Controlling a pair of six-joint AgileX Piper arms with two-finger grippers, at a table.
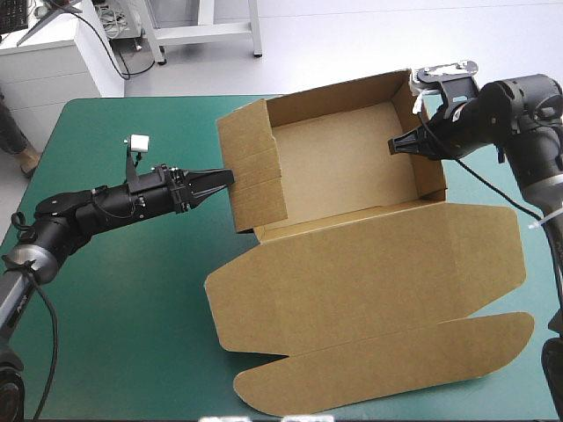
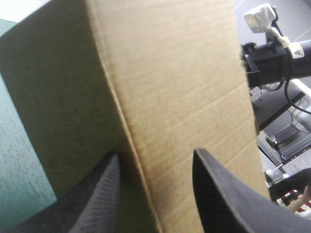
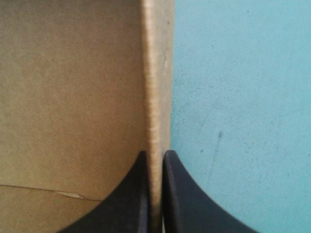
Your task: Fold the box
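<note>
**Item 1: brown cut-board box (image 1: 334, 158).** It is held as an open tray with four walls raised, above the middle-to-right part of the desk and toward its far edge. The inside floor is bare. In the left wrist view the box (image 2: 180, 97) fills most of the frame as ribbed brown board with one upright fold. In the right wrist view the box (image 3: 73, 97) shows as an inner face ending in a thin upright edge.

**Item 2: broad flat brown lid (image 1: 369, 272).** It is joined to the tray's near wall and hangs above the cover, reaching toward the desk's near edge. A long rounded flap (image 1: 396, 365) runs along its outer side, also above the cover.

**Item 3: desk with teal-green cover (image 1: 114, 290).** The box is held above it. Bare cover shows to the left of the tray and beyond its right wall (image 1: 428, 149).

**Item 4: left end effector (image 1: 222, 179), two black fin-shaped fingers.** It is level with the tray's left wall (image 1: 255, 167), tips at the wall's outer face. In its own view the left end effector (image 2: 156, 154) is spread, its fingers (image 2: 104, 194) standing apart with the wall's fold between them.

**Item 5: right end effector (image 1: 396, 145), same make.** It sits at the tray's right wall, reaching in over the top edge. In its own view the right end effector (image 3: 154, 153) is pressed nearly together, its fingers (image 3: 136, 194) pinching the wall's edge, with board on one side and teal-green cover on the other.
</note>
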